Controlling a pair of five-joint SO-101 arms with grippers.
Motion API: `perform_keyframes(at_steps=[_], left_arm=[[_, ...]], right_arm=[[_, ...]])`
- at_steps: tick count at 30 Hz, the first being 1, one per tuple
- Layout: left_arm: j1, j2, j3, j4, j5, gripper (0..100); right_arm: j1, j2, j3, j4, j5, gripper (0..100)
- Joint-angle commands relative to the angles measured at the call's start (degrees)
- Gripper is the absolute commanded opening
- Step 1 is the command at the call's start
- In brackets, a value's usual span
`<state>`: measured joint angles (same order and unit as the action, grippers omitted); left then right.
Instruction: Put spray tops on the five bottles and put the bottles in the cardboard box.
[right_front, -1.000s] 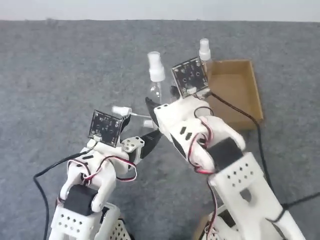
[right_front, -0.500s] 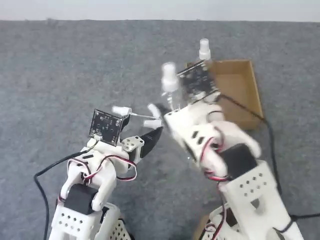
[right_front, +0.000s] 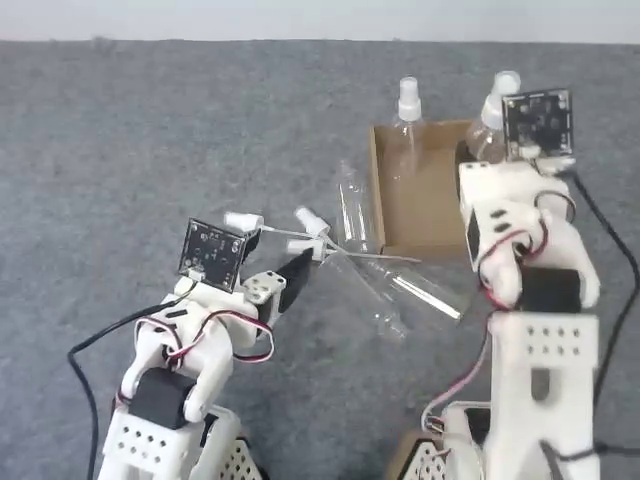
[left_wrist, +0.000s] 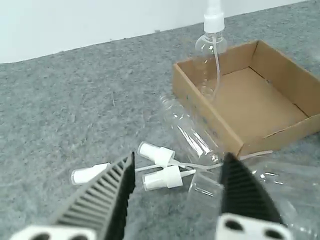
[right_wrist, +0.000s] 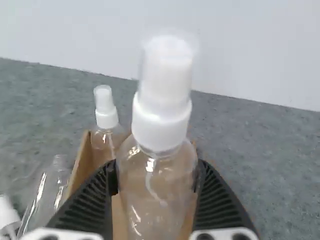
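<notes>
My right gripper (right_wrist: 157, 212) is shut on a clear bottle (right_wrist: 159, 165) with a white spray top, held upright above the right side of the cardboard box (right_front: 430, 215). In the high view that bottle (right_front: 495, 115) sits partly behind the right wrist camera board. Another capped bottle (right_front: 406, 125) stands in the box's far left corner. Three uncapped bottles lie on the carpet: one (right_front: 355, 210) against the box's left wall, two (right_front: 368, 292) (right_front: 425, 288) in front of it. Three loose spray tops (left_wrist: 156, 154) (left_wrist: 162, 178) (left_wrist: 90, 174) lie just beyond my open left gripper (left_wrist: 175, 200).
Grey carpet covers the table, with free room at the left and far side. A white wall rises behind. The right arm's base (right_front: 530, 400) stands in front of the box. The left arm's base (right_front: 170, 400) is at the near left.
The right arm has swung from the middle of the table to the right, carrying the capped bottle over the box. The lying bottles it hid are uncovered. The left arm has stayed still.
</notes>
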<state>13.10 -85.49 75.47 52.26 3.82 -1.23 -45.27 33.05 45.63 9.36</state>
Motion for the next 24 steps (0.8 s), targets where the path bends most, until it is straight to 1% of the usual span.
perform_keyframes(at_steps=[1,5,13,18,24], left_arm=[[-0.1,-0.4,0.5,-2.2,-0.4,16],[-0.1,-0.4,0.7,-2.6,-0.4,15],[-0.1,-0.4,0.7,-2.6,-0.4,15],[-0.1,-0.4,0.7,-2.6,-0.4,15],[-0.1,-0.4,0.7,-2.5,-0.4,15]], right_arm=[[2.3,9.8,-1.3,-10.8,0.5,0.6],[3.8,19.9,-4.3,-18.2,0.4,0.6],[3.4,36.4,-12.9,-25.2,0.3,0.6],[3.5,45.0,-15.6,-32.7,-4.7,0.6],[3.9,52.7,-15.8,-42.9,-5.1,0.6]])
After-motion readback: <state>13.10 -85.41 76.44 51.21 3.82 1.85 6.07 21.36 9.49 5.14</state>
